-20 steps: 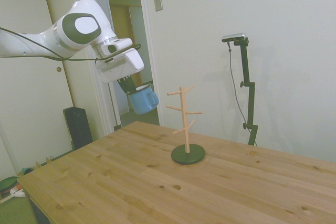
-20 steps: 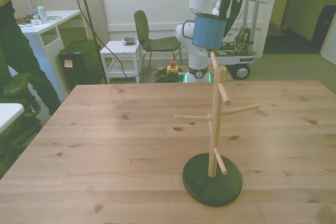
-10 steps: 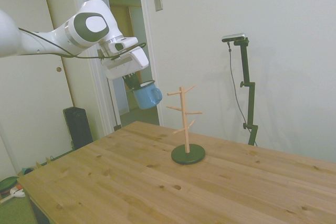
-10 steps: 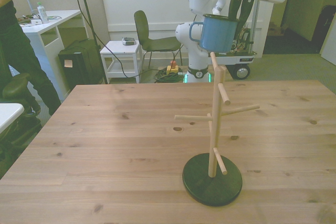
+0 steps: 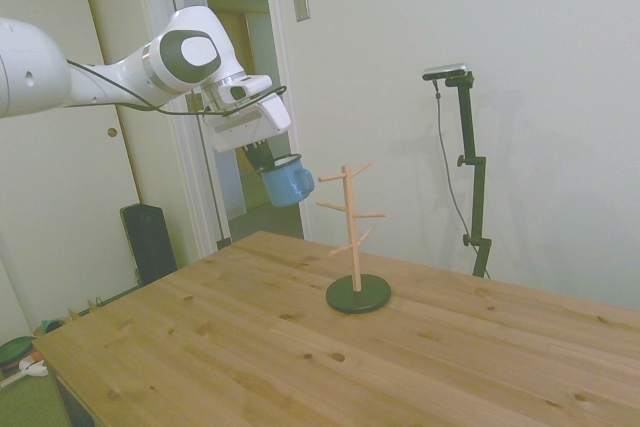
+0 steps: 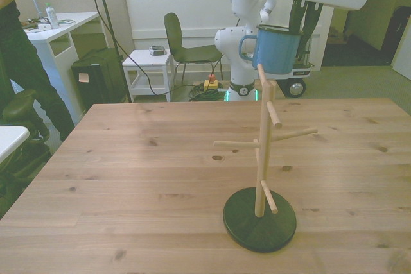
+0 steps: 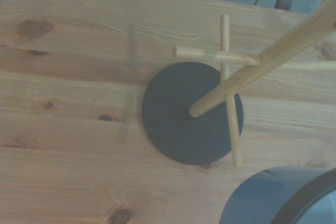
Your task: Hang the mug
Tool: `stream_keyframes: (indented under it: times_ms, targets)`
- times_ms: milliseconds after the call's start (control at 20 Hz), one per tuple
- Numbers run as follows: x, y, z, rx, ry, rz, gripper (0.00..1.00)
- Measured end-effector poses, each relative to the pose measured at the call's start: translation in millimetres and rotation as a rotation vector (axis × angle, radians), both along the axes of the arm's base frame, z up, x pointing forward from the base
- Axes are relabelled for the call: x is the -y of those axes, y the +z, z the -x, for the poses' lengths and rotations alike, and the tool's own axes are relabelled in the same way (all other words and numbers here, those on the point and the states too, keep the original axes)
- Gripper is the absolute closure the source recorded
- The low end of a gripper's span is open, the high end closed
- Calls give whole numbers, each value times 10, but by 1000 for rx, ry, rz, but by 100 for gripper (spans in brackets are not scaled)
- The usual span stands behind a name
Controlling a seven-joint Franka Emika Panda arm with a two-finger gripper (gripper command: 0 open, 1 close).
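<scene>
Gripper (image 6: 302, 18) pinched mug (image 6: 278, 50) by its rim, high in the air just beside rack (image 5: 352, 232) top. Pickup done; hooking handle on a peg remained.

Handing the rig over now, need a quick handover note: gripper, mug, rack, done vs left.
Gripper: shut on the mug, fingers gripping its rim, held upright in the air.
Mug: beside the top of the rack, level with its upper pegs, touching none of them. In the front view its handle points to the front view's left.
Rack: upright on the table, all pegs bare.
Done: mug picked up and carried to the rack.
Left: line the handle up with a peg, slide it on, release, back away.
</scene>
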State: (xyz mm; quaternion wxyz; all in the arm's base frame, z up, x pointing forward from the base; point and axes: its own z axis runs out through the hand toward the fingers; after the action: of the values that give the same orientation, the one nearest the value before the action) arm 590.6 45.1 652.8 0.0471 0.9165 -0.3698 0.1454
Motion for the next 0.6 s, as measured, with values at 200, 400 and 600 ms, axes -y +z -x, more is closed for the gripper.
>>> stream_keyframes:
  times_ms: [200,400,600]
  targets:
    - [-96,-63,-115,-10,2,-4,100]
    - [-83,-24,-172,-3,-4,-6,100]
    - [-50,20,-232,-6,-15,-6,100]
